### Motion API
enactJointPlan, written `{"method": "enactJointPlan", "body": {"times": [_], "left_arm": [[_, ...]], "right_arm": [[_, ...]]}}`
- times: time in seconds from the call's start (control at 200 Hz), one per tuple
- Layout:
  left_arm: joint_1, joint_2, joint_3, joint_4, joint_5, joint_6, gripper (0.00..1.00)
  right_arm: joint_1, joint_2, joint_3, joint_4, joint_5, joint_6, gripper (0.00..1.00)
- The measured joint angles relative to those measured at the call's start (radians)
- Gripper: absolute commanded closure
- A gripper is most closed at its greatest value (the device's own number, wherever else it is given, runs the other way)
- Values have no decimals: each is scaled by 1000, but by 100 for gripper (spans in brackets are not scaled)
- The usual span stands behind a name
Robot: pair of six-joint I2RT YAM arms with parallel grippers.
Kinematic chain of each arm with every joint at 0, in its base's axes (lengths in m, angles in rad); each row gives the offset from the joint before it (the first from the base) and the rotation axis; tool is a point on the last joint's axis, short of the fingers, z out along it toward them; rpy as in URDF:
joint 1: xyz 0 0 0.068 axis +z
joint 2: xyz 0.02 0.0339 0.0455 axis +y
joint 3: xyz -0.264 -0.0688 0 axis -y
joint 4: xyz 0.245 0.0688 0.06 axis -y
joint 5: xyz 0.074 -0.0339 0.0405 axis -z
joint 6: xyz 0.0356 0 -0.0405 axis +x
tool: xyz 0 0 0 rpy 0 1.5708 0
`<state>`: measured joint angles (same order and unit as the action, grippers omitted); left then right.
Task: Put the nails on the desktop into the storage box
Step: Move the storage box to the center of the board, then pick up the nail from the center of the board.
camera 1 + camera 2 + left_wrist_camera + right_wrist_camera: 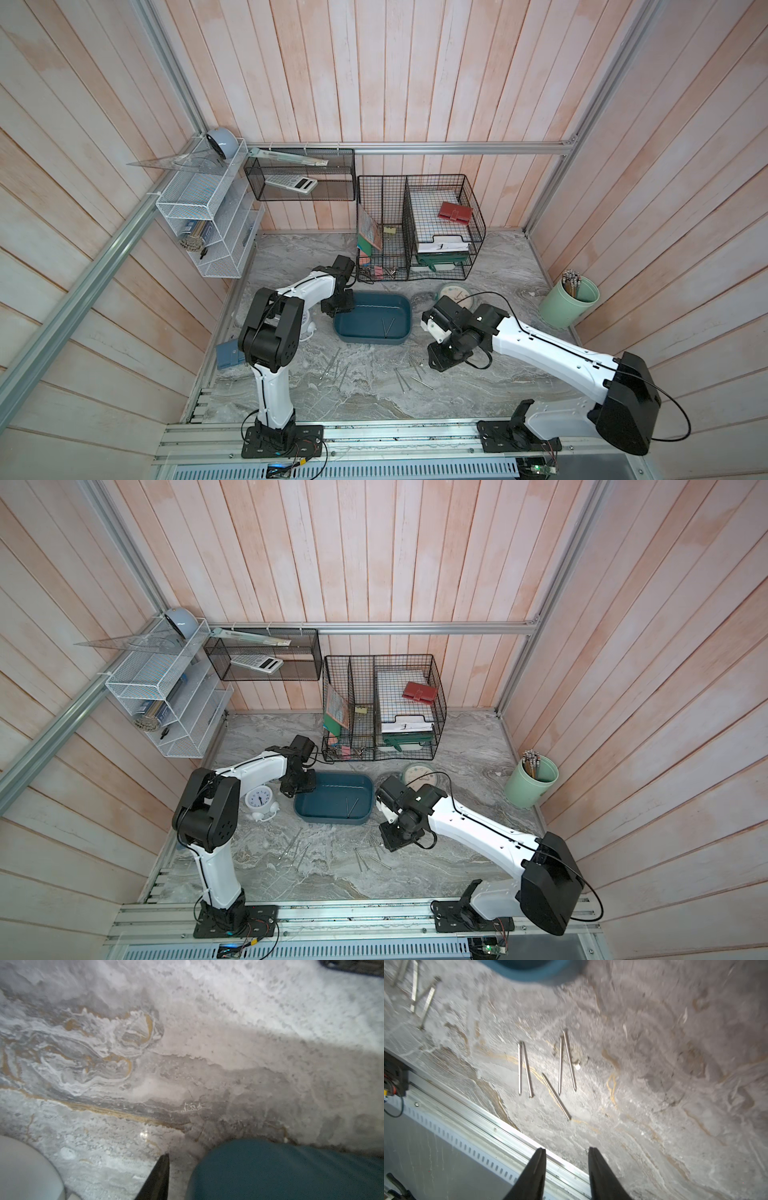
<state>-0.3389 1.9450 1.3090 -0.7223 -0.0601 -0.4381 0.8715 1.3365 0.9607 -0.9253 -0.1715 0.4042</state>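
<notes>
**On the desktop, most nails lie loose; two are in the box**

Inside the storage box, toward its near right part, you have two nails meeting in a narrow V. The box sits mid-desktop, in front of the black wire organiser.

Every other nail you can see lies flat on the marble, nearer the arm bases, in two loose clusters. One cluster is on the left arm's side and the other is off the box's near right corner. The right wrist view shows five nails of that second cluster: two converging pairs with one slanted nail between them.

Your right gripper hangs over the desktop near these five, jaws parted, nothing between them.

Your left gripper is at the box's far left corner. The left wrist view shows only one finger, just outside the box wall, so you cannot tell whether that claw is open or clamped.

A white alarm clock stands just beside the box on the left arm's side. A pale round clock lies beyond the box's far right corner. The green cup stands well apart.
</notes>
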Motion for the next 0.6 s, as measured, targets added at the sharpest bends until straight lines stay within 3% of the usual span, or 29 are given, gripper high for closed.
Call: {"method": "enactJointPlan", "body": {"times": [0.365,0.6], "left_arm": [[12,9,10,6,-3,-10,64],[14,9,8,9,4,-19,59]], "right_arm": [[187,90,-34,72,18,-32,64],[201,165,-35,95,48,-59,67]]}}
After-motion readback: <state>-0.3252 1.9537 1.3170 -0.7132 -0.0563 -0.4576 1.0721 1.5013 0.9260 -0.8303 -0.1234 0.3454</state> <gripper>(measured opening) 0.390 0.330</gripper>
